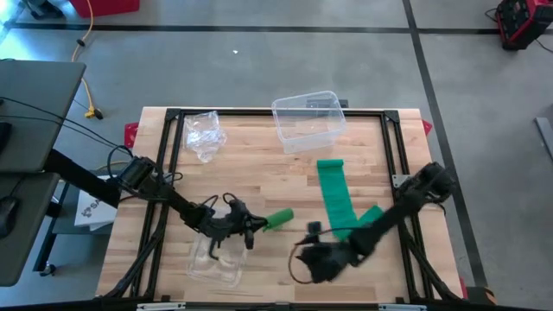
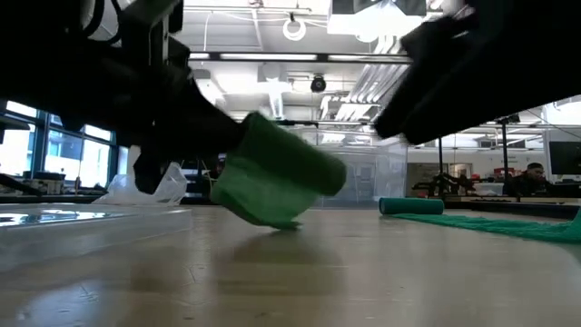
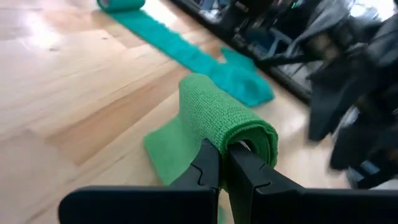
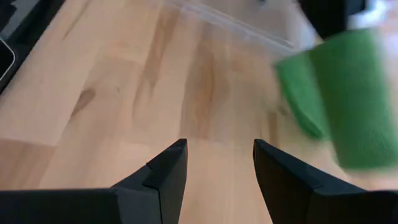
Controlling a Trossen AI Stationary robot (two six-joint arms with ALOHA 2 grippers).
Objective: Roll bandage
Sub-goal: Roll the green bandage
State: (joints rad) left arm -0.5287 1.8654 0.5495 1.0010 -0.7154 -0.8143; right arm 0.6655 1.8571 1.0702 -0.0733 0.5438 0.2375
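A bright green bandage roll [image 1: 278, 219] is near the table's middle front, with my left gripper [image 1: 251, 228] shut on its left end. In the low view the green roll [image 2: 277, 182] is tilted. A loose tail [image 3: 166, 149] trails from it onto the wood. My right gripper [image 1: 307, 255] hovers open just right of the roll, near the front edge, with nothing between its fingers [image 4: 166, 174]. A teal bandage strip [image 1: 334, 200] lies flat at the right, its rolled end [image 1: 330, 164] toward the far side. My left gripper pinches the roll's wall at its near open end [image 3: 214, 138] between its two fingers, one finger [image 3: 249, 171] at the hollow and one outside. The fingers come nearly level from the table's left, along the roll. The roll is tilted, and its tail [image 2: 272, 220] reaches the table.
A clear plastic tub [image 1: 308, 121] stands at the far middle and a crumpled clear bag [image 1: 206, 134] at the far left. A clear plastic lid or tray lies at the front, under the left arm. A black frame [image 1: 173, 117] rims the tabletop.
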